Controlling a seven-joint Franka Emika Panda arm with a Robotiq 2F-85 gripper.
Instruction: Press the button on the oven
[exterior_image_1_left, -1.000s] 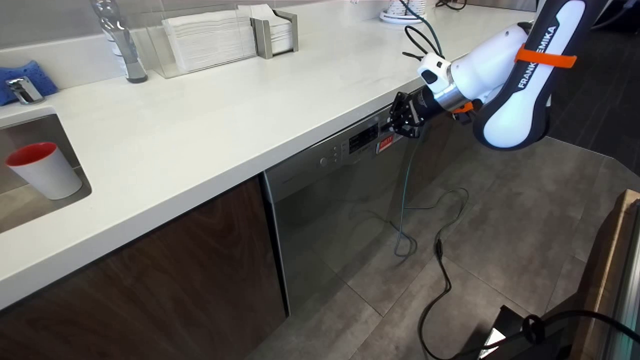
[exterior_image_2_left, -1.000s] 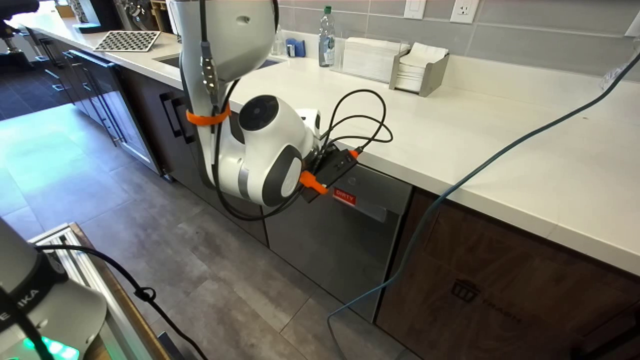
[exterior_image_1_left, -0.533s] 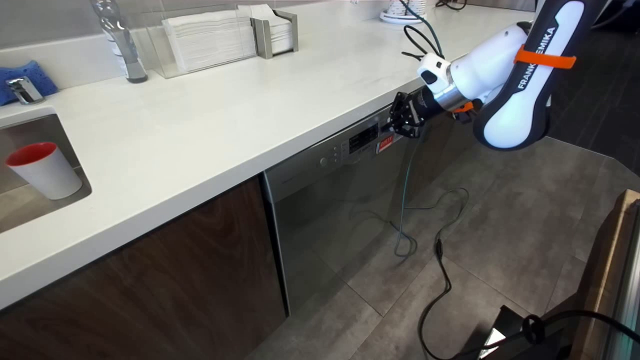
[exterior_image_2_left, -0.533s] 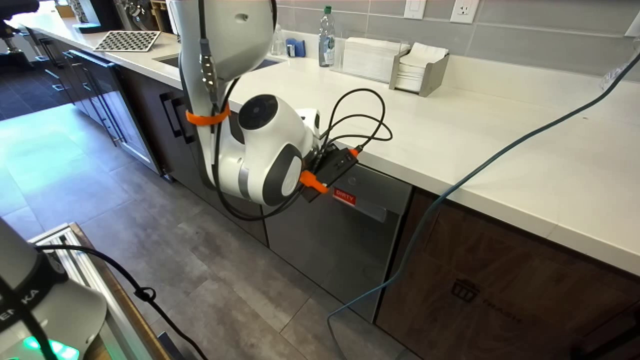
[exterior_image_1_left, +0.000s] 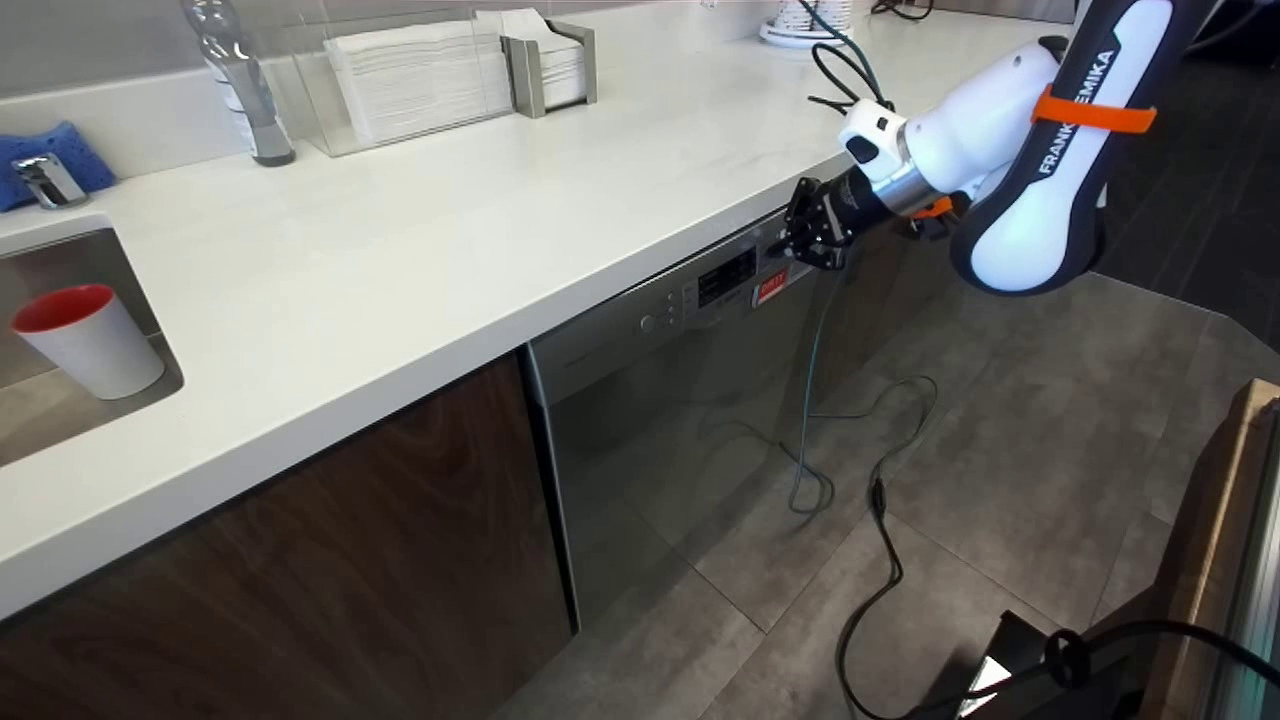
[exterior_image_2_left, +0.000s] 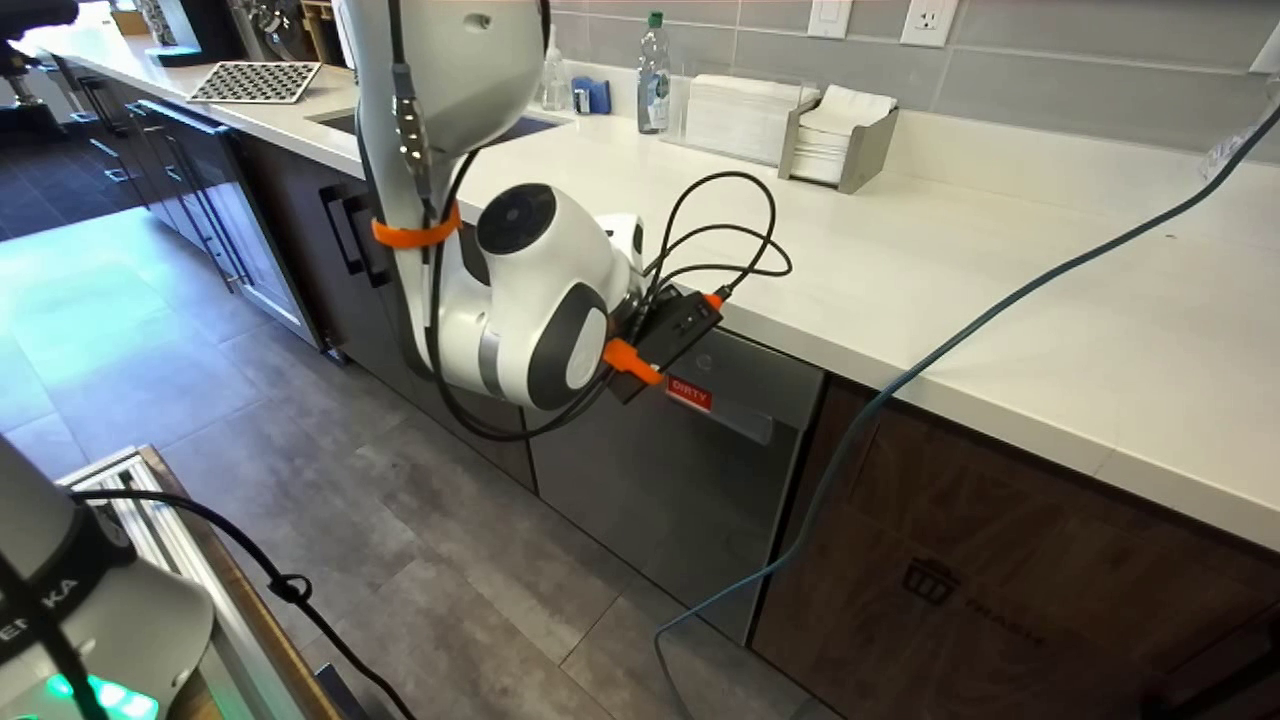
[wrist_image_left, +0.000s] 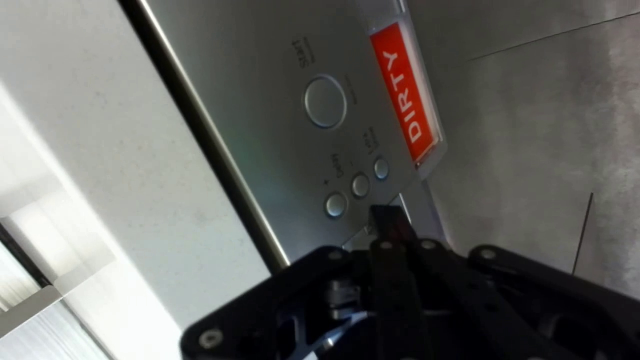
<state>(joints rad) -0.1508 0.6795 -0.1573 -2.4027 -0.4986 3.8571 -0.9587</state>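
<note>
The dishwasher (exterior_image_1_left: 690, 400) has a brushed steel front under the counter; it shows in both exterior views (exterior_image_2_left: 660, 490). Its dark control strip (exterior_image_1_left: 727, 276) shows in an exterior view; no red display can be made out. In the wrist view, the steel panel bears a large round Start button (wrist_image_left: 325, 101) and small round buttons (wrist_image_left: 335, 205). My gripper (exterior_image_1_left: 777, 248) is shut and empty, pointing at the panel beside the strip's end. In the wrist view its fingertips (wrist_image_left: 392, 220) lie just below the small buttons; I cannot tell whether they touch the panel.
The white counter edge (exterior_image_1_left: 600, 275) overhangs just above the panel. A red DIRTY sign (wrist_image_left: 404, 90) is on the dishwasher front. Dark wooden cabinets (exterior_image_1_left: 300, 560) flank it. A blue-grey cable (exterior_image_2_left: 850, 430) hangs across the front. A napkin holder (exterior_image_1_left: 550, 70) stands on the counter.
The gripper and wrist have moved slightly in the last half second, with a small shift to the right in both exterior views. The dishwasher has not visibly changed.
</note>
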